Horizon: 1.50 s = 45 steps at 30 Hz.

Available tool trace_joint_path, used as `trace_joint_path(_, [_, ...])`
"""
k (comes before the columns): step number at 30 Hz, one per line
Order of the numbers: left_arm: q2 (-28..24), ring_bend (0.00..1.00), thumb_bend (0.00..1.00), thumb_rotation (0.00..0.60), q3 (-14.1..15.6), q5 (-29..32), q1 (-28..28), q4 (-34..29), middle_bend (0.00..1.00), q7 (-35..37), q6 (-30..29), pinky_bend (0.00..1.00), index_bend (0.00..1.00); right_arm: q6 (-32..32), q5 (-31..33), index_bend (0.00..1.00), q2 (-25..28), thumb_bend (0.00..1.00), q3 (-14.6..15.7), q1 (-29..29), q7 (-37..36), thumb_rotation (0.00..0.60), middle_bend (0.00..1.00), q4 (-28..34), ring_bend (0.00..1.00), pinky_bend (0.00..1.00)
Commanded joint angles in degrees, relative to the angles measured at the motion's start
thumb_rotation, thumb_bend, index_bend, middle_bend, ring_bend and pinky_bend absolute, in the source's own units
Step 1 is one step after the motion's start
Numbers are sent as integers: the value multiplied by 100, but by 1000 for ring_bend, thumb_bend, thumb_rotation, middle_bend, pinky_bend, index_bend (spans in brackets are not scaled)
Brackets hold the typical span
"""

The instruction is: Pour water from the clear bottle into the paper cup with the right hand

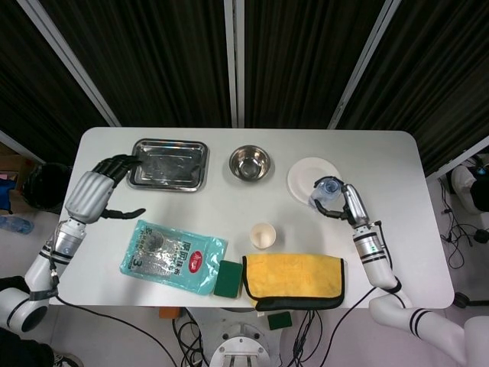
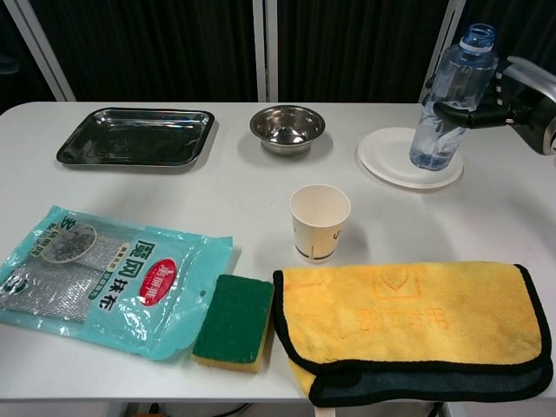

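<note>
My right hand grips the clear bottle around its middle and holds it in the air, slightly tilted, above the white plate. A little water sits in the bottle's bottom, and its mouth is open. The paper cup stands upright and looks empty, to the left of the bottle and nearer the front. My left hand hovers open over the table's left side, beside the steel tray, holding nothing.
A steel tray and a steel bowl stand at the back. A packaged scourer, a green sponge and a folded yellow cloth lie along the front edge, the cloth just in front of the cup.
</note>
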<state>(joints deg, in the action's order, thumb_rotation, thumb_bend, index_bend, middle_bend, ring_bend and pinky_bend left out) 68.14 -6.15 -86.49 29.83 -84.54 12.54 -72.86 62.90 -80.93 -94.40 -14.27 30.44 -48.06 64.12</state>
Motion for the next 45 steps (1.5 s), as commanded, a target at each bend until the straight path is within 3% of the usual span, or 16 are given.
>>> trace_joint_path(1, [-45, 120, 92, 380, 52, 23, -165, 36, 151, -56, -170, 186, 167, -192, -101, 587, 433, 478, -11, 152, 296, 600, 457, 343, 324, 384])
trace_joint_path(9, [-85, 120, 92, 381, 139, 52, -548, 109, 151, 4, -538, 186, 167, -763, -183, 588, 886, 478, 261, 400, 975, 600, 458, 687, 325, 386])
trace_joint_path(23, [-29, 120, 93, 381, 162, -50, -743, 257, 151, 194, -667, 186, 167, -1086, -474, 604, 730, 478, 760, 691, 1976, 600, 472, 574, 339, 398])
trace_joint_path(40, [-83, 120, 92, 373, 48, -174, -745, 203, 151, 480, -730, 185, 167, -1478, -445, 624, 494, 478, 884, 1122, 3110, 600, 483, 678, 349, 406])
trace_joint_path(45, [-98, 120, 92, 371, 10, -172, -715, 203, 151, 592, -688, 185, 167, -1400, -488, 625, 469, 478, 892, 1203, 3727, 600, 484, 699, 351, 411])
